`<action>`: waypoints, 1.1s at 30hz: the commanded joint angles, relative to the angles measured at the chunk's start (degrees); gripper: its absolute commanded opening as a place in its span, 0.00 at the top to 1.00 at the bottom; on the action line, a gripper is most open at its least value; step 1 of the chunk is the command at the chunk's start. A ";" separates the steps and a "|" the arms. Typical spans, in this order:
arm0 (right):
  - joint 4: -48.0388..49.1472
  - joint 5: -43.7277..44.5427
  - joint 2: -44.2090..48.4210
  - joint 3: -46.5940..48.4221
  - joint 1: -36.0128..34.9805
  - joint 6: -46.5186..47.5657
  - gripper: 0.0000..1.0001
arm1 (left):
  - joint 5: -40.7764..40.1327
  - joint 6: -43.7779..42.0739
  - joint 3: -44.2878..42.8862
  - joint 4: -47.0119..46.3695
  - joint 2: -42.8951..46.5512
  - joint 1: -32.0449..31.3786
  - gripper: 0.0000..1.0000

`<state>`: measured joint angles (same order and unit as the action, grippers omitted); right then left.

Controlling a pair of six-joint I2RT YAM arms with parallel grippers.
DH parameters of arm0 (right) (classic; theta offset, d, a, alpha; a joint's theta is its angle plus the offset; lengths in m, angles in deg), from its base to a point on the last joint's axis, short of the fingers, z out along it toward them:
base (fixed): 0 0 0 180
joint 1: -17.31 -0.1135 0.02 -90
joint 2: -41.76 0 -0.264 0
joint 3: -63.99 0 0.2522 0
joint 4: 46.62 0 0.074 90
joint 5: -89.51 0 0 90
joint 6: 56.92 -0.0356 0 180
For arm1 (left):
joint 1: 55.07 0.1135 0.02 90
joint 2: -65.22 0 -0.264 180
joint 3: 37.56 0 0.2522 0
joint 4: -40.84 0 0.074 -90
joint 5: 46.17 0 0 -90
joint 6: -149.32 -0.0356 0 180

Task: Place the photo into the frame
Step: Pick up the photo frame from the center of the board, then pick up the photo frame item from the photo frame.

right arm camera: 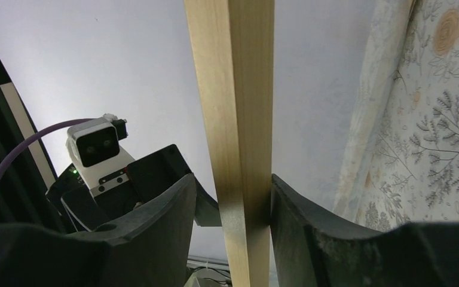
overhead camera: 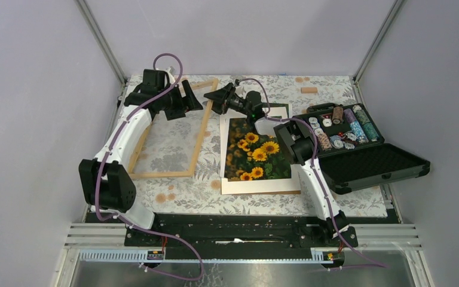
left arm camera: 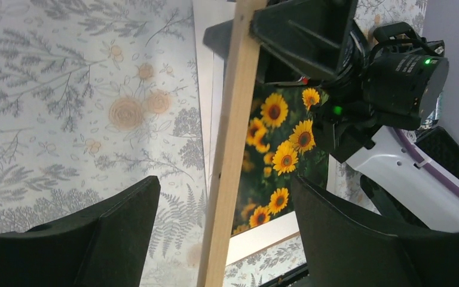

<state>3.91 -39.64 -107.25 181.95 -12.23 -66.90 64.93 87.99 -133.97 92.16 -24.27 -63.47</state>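
On the flowered table (overhead camera: 179,197), with the photo (overhead camera: 257,156) lying flat right of centre, I have the right gripper (right arm camera: 230,209) pinching the frame (overhead camera: 202,128) at its far right corner and the left gripper (left arm camera: 221,224) open and empty, short of that rail, so next I must carry it rightward over the photo.

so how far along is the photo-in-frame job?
Done: nothing placed yet. The sunflower photo lies on the floral table, beside the thin light-wood picture frame, not inside it.
In hand: the right arm works the frame's right rail. The right gripper has its jaws around the rail; the left gripper is short of it, jaws wide and not touching.
Left: bring frame and photo together and seat the photo.
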 commanded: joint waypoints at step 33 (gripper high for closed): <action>11.61 3.02 7.76 -3.38 -1.82 -2.57 0.51 | -21.38 3.41 -27.34 -1.04 -16.40 -5.47 0.19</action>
<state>11.15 -35.05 -106.05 178.37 -13.39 -71.71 51.54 90.63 -152.81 92.99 -37.08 -68.68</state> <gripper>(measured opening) 0.509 0.805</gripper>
